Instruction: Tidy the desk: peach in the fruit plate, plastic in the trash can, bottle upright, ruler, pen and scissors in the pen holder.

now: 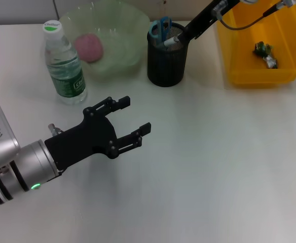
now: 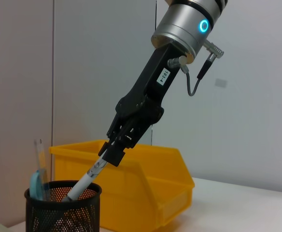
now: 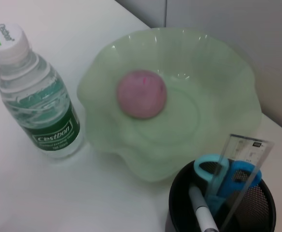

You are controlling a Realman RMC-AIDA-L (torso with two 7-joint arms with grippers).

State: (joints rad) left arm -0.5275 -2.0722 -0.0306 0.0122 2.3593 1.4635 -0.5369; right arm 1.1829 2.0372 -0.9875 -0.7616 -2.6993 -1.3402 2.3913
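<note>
The black mesh pen holder [image 1: 166, 61] stands on the white counter [image 1: 214, 152], and everything else is placed from it. The right pincer [image 2: 113, 153] reaches down over its rim with its fingers closed on the white pen [image 2: 85, 181], whose lower end is already inside the holder, leaning. A small label on the pincer's body carries digits that read roughly "103-4". Also in the holder are the blue-handled scissors [image 3: 223, 176] and the clear ruler [image 3: 240, 169], which stands tilted against the rim; its printed marks are too small to read.

Just beside the holder, on the robot's left, sits the pale green fruit plate [image 1: 122, 30] with the pink peach [image 1: 89, 47] lying in it. Further left of that, the water bottle [image 1: 63, 63] stands upright, white cap on; the cap and green label both read "Cestbon". On the holder's other side is the yellow trash can [image 1: 239, 55], with the crumpled plastic [image 1: 265, 53] lying in it.

The left pincer [image 1: 130, 120] hovers above the counter, nearer the robot than the holder, its fingers spread wide and holding nothing.
</note>
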